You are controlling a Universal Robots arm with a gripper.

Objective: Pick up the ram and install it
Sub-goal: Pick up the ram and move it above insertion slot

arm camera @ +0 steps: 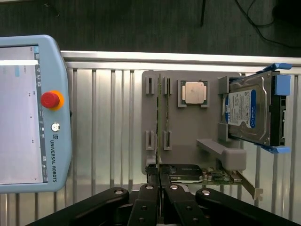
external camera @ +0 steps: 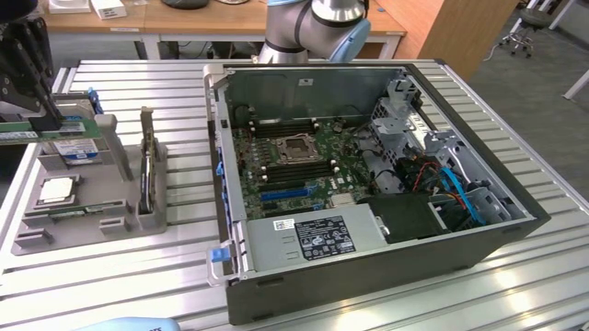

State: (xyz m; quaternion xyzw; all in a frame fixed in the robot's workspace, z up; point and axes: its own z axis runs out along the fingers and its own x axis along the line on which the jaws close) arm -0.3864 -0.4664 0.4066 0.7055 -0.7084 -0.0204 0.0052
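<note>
Jaws were pinched nearly shut on the ram (arm camera: 158, 117), a thin green board seen edge-on, running straight out from the gripper (arm camera: 159, 173). In the exterior view the same board (external camera: 15, 133) poked out under the black gripper (external camera: 37, 124) at the far left, over the gray parts tray (arm camera: 188, 141) and near the hard drive (arm camera: 249, 113). It looked lifted off the tray, but contact at the far end couldn't be ruled out. A second thin board (arm camera: 168, 113) sat in the tray slots just beside it. The processor chip (arm camera: 194, 92) lay in its pocket.

Progress, as a judgement: the pick-up looked done and the install had not started. The ram was well apart from the open computer case (external camera: 368, 172), and the memory slots (external camera: 281, 127) near the CPU socket (external camera: 299, 148) looked empty.

Writing: "UNIVERSAL ROBOTS" was readable on the teach pendant (arm camera: 28, 113), next to its red stop button (arm camera: 50, 100). The hard drive carried a blue-white label, text unreadable. The power supply sticker (external camera: 318, 238) was also too small to read.
</note>
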